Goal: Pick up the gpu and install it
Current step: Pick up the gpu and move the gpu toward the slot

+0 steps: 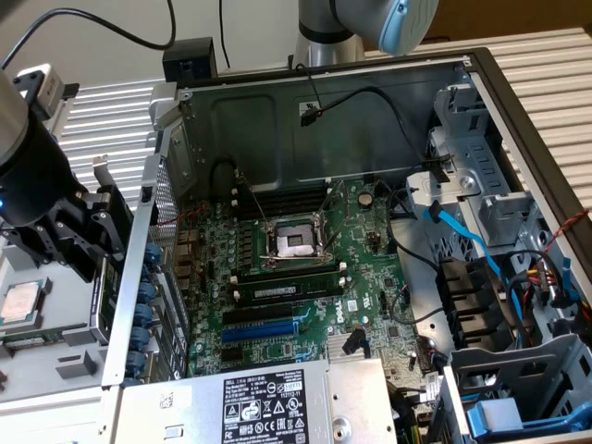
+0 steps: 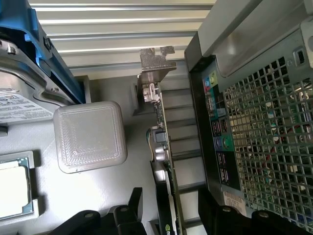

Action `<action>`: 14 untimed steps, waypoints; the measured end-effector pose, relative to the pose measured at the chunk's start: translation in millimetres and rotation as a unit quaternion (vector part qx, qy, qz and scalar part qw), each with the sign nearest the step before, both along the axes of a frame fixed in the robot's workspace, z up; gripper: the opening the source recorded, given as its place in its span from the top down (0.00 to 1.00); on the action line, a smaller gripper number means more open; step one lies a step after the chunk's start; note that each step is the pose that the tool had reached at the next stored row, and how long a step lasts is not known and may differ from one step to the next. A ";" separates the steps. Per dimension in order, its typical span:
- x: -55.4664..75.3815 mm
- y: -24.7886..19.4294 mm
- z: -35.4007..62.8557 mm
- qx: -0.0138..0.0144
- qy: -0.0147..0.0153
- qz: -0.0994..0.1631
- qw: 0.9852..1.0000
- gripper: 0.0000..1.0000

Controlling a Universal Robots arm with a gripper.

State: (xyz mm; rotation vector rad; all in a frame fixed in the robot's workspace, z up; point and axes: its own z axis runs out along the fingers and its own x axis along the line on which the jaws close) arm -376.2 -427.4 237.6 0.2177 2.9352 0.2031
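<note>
At the exterior view's left, the wide-open gripper (image 2: 171, 213) straddles the edge-on gpu (image 2: 163, 142), a thin green board with a silver bracket (image 2: 155, 66), close beside the computer case (image 2: 254, 122).

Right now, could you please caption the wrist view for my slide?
Open gripper flanking the gpu, seen edge-on, beside the mesh back of the computer case.

Jaws apparently straddle the gpu (image 1: 99, 305), just outside the case (image 1: 277, 111).
</note>
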 end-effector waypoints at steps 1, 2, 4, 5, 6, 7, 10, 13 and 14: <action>0.1 0.0 -0.3 0.000 0.000 0.000 1.000 0.43; 0.1 0.0 -1.0 0.000 0.000 0.000 1.000 0.43; 0.1 -0.1 -2.5 0.000 0.001 -0.001 1.000 0.43; 0.1 0.0 -3.1 0.000 0.001 -0.002 1.000 0.43; 0.1 -0.1 -3.2 0.000 0.001 -0.002 1.000 0.43; 0.3 -0.1 -3.3 0.000 0.002 -0.002 1.000 0.43; 0.8 0.0 -3.9 0.000 0.007 -0.003 1.000 0.43; 2.1 -0.1 -3.9 0.000 0.010 -0.004 1.000 0.43; 2.6 -0.1 -4.0 0.000 0.010 -0.005 1.000 0.43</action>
